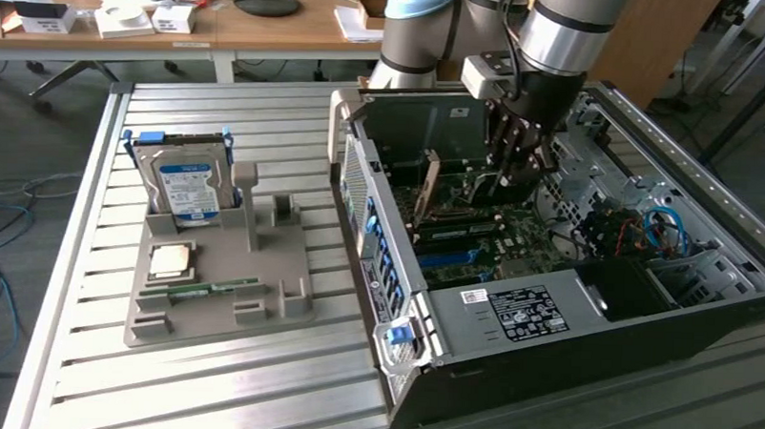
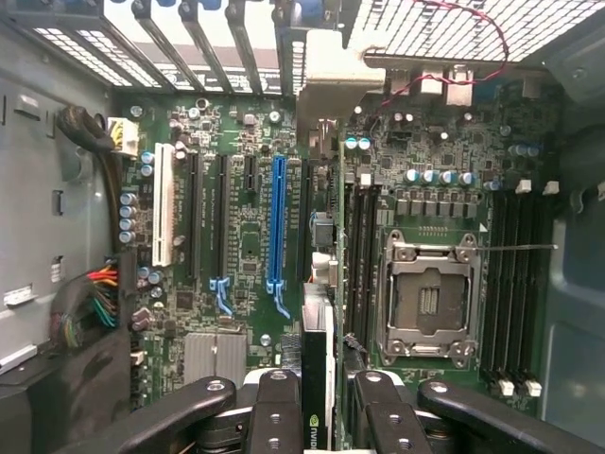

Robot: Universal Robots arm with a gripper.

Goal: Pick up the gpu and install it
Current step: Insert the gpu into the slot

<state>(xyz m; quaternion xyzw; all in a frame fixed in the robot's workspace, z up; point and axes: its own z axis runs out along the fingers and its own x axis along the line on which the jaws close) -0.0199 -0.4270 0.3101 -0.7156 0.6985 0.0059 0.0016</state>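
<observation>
our gripper [image 2: 317, 416], clamped on the gpu [image 2: 317, 345] inside the open case [image 1: 507, 314], must hold it upright and square over the black slot beside the blue one before we press down.

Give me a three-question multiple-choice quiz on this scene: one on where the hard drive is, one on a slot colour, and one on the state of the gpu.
1. Where is the hard drive?
A) flat on the slatted table
B) standing in the grey holder, on the exterior view's left of the computer case
C) on the wooden desk

2. What colour is the long expansion slot that stands out beside the black ones on the motherboard?
A) blue
B) red
C) yellow

3. How is the gpu?
A) lying in the holder
B) flat on the table
C) held on edge in the gripper, over the motherboard

Answers:
1. B, it stands upright in the holder's end pocket.
2. A, the slot is bright blue.
3. C, the fingers clamp the card inside the case.
</observation>
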